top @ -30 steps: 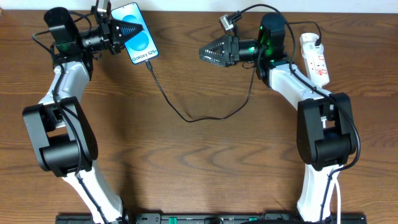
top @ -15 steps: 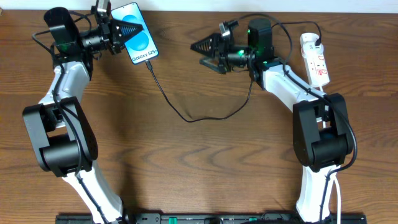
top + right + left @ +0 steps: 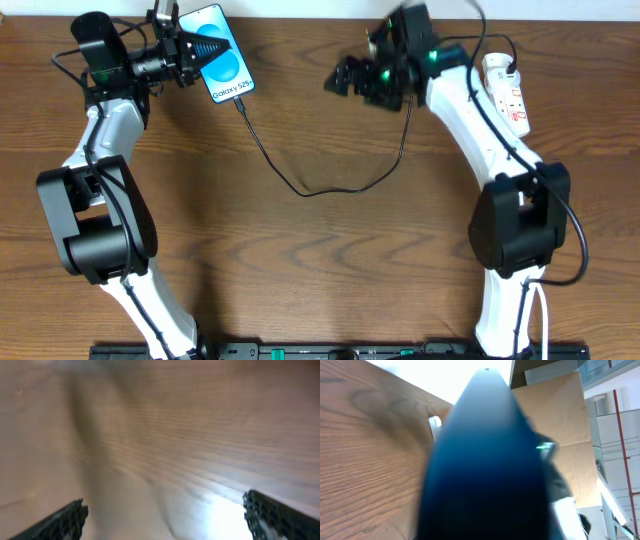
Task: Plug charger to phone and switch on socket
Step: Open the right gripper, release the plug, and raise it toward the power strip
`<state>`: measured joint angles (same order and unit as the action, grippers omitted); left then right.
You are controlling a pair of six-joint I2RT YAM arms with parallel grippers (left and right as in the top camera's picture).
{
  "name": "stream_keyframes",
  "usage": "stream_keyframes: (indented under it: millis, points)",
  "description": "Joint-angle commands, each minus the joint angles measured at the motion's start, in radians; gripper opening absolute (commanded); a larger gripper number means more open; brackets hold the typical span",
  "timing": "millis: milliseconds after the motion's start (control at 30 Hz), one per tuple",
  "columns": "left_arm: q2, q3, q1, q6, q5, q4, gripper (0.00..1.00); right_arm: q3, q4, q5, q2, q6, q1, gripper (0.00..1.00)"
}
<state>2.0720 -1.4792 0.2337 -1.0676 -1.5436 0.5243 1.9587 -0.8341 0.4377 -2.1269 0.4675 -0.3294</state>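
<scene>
2 arms work along the far edge of the wooden surface (image 3: 320,270), and most of its near half lies bare between their bases. The left gripper (image 3: 197,50) is clamped on the phone (image 3: 226,70) in the far-left corner, its dark fingers lying across the cyan screen. The charger (image 3: 300,190) meets the phone's lower short edge, loops down toward the middle of the surface and climbs back up under the right arm. The socket (image 3: 507,95) lies by the far-right edge, just beside the right forearm.

The overhead view blurs the right gripper (image 3: 340,78), so its jaws are unreadable there. The right wrist view shows its 2 fingers (image 3: 67,521) spread wide apart, with nothing between them, over blurred wood grain. The left wrist view is filled by a dark blue, out-of-focus shape, too close to name with certainty.

Compared with 0.5 s ago, the right gripper has come down lower and turned, while the phone, charger and left arm have not shifted.
</scene>
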Motion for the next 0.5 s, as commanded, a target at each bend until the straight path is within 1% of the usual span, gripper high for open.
stream_keyframes:
  millis: [0, 67, 167, 300, 467]
  points:
    - [-0.033, 0.003, 0.000, 0.020, -0.028, 0.008, 0.07, 0.127, -0.063, -0.215, 0.057, -0.107, -0.041, 0.99]
    - [-0.033, 0.004, -0.002, 0.021, -0.028, 0.008, 0.07, 0.166, -0.092, -0.254, 0.069, -0.109, -0.049, 0.99]
    - [-0.033, 0.018, -0.010, 0.029, -0.028, 0.008, 0.07, 0.177, -0.121, -0.354, 0.097, -0.101, -0.052, 0.99]
    - [-0.033, 0.070, -0.029, 0.076, -0.028, 0.008, 0.07, 0.177, -0.169, -0.475, 0.138, -0.098, -0.052, 0.99]
    - [-0.033, 0.125, -0.055, 0.133, -0.026, 0.008, 0.07, 0.177, -0.196, -0.496, 0.155, -0.098, -0.048, 0.99]
